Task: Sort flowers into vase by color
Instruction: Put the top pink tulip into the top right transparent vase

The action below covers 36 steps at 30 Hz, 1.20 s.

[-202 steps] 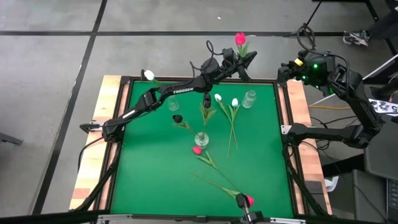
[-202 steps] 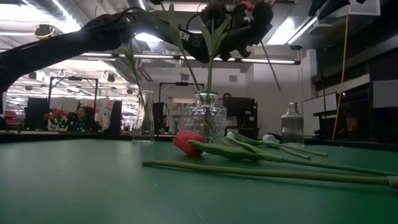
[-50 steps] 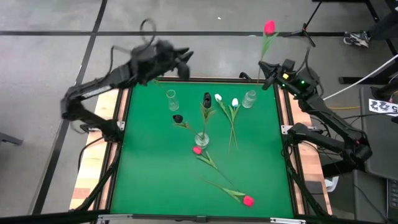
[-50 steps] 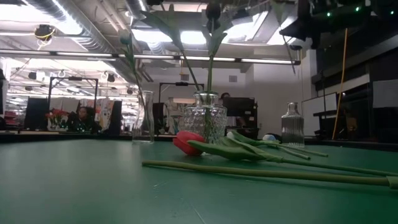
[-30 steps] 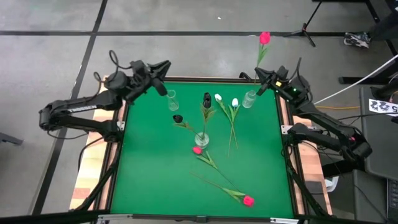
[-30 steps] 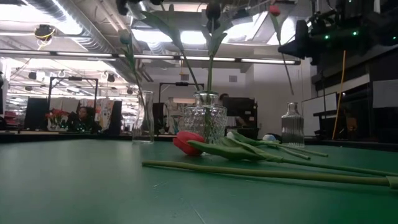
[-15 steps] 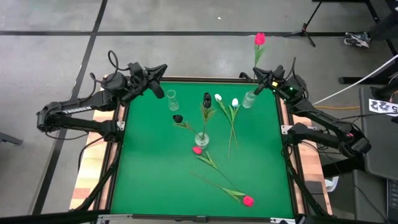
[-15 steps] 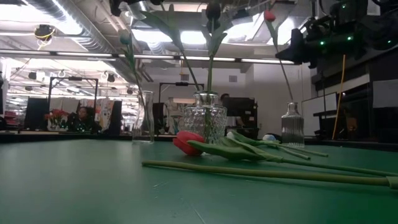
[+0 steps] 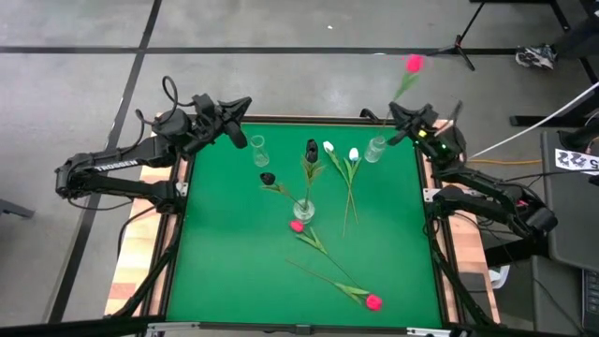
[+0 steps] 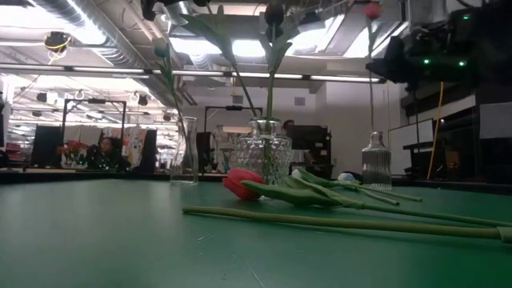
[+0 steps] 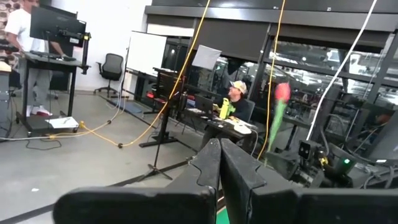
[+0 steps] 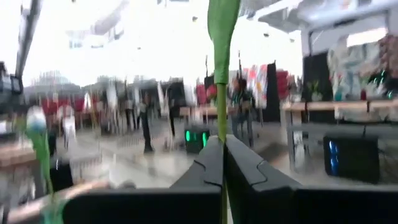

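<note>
The green worktop [image 9: 234, 253] fills the middle of the room, framed in wood, with both dark arms reaching in from its far corners. The left arm stretches along the far-left corner, its left gripper [image 9: 235, 133] poised above the edge there, fingers pressed together with nothing between them. The right arm comes in over the far-right corner; the right gripper [image 9: 400, 118] is clamped on the stem of a pink-red tulip [image 9: 413, 64], whose bud leans out beyond the far edge of the worktop, above the floor. From the right wrist camera that green stem [image 12: 221, 74] runs straight up between the closed fingers.

Three glass vases stand on the worktop. A cut-glass vase [image 9: 303, 210] near the centre holds leafy stems, two topped by black tulips, one leaning out to the left. A slim vase [image 9: 258, 149] stands near the far-left corner, close by the left gripper, and a small bottle-shaped vase [image 9: 375, 149] stands near the far-right corner, just under the right gripper.

The remaining flowers lie flat on the green. Two white tulips [image 9: 329, 147] rest side by side between the centre vase and the bottle vase, buds toward the far edge. One pink-red tulip [image 9: 297, 226] lies just on the near side of that vase, and another pink-red tulip [image 9: 373, 301] lies toward the near-right corner.
</note>
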{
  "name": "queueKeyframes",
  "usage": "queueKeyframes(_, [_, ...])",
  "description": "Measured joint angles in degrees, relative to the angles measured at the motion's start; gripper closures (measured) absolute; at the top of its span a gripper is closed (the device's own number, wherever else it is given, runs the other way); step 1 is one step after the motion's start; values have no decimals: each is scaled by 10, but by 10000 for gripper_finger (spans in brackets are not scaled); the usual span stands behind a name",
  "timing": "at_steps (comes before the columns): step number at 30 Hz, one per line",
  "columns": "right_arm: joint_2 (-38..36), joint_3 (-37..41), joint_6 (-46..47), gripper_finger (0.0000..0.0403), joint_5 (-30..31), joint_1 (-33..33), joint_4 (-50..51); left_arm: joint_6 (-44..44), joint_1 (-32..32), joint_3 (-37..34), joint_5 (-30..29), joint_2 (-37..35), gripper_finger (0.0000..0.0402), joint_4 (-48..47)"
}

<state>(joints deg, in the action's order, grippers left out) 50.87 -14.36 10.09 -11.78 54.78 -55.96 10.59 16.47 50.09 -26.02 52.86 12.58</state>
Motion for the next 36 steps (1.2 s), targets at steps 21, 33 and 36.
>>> queueKeyframes(21, [-3, 10, -26, 403, -33, 19, 48, 2, 0, 0, 0, 0, 397, 0])
queueKeyframes(33, [-3, 83, -24, 403, -27, 19, -37, 2, 0, 0, 0, 0, 394, 0])
queueKeyframes(36, [-3, 93, -15, 403, -26, 19, -38, 2, 1, 0, 0, 0, 394, 0])
